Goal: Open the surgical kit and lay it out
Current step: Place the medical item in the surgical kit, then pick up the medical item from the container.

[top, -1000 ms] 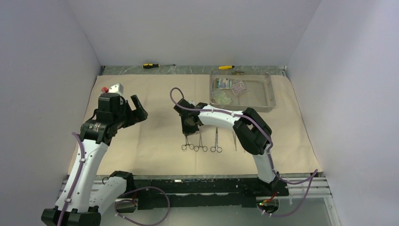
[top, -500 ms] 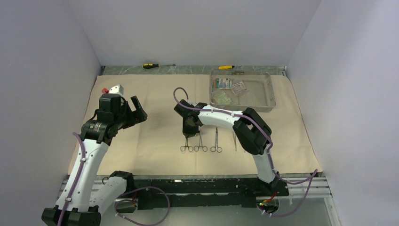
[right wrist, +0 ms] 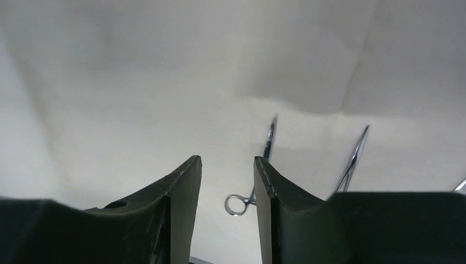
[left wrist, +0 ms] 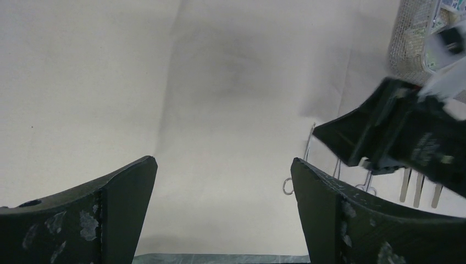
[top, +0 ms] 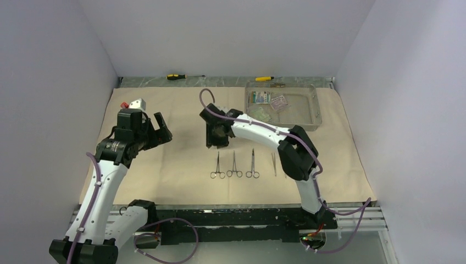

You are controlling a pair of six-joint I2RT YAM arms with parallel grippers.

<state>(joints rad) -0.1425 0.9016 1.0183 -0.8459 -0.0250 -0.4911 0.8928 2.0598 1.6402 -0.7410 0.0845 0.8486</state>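
The right hand (right wrist: 226, 165) is hanging just above the big beige wrap cloth (top: 181, 110). Its two fingers are standing a little apart and holding nothing. Just on the near side of it, three small steel scissor-handled clamps (top: 234, 166) are lying flat on the cloth in a neat row. The thin steel tweezers (top: 273, 164) are lying at the right end of the row. So I think the robot is working on the laying-out step, setting tools side by side.

The left hand (left wrist: 222, 162) is waiting off to the left, fingers spread wide and empty.

At the far right, the silver wire-mesh tray (top: 317, 113) is sitting on the cloth with three small printed packets (top: 262, 97) lying inside. Next, the right hand is probably going to have to lift, reach far right into the tray, and pinch a flat packet by its edge. The print on the packets is looking too small to read.
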